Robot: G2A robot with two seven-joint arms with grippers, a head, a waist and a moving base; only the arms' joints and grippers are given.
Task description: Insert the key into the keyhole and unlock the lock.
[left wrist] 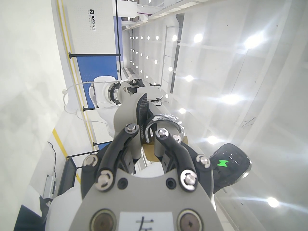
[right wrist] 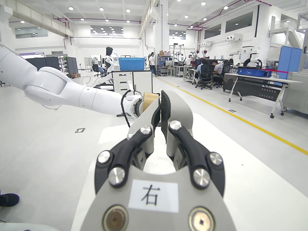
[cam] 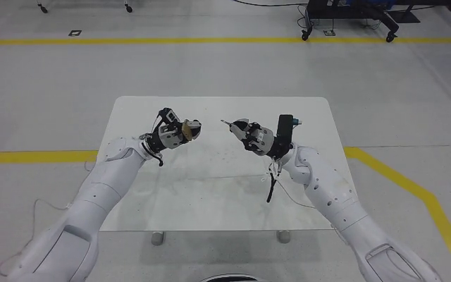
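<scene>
A brass padlock with a silver shackle is held above the white table, my left gripper shut on its shackle. My right gripper faces it from the right, shut on a small metal key whose tip points toward the lock. A short gap separates key and lock. In the right wrist view the right gripper has its pads pressed together, and the brass padlock sits just beyond them. From the left wrist, the key shows past the shackle.
Both grippers hover over the far half of the table, near its middle. The table's near edge lies toward the robot. Yellow floor tape runs beyond the table.
</scene>
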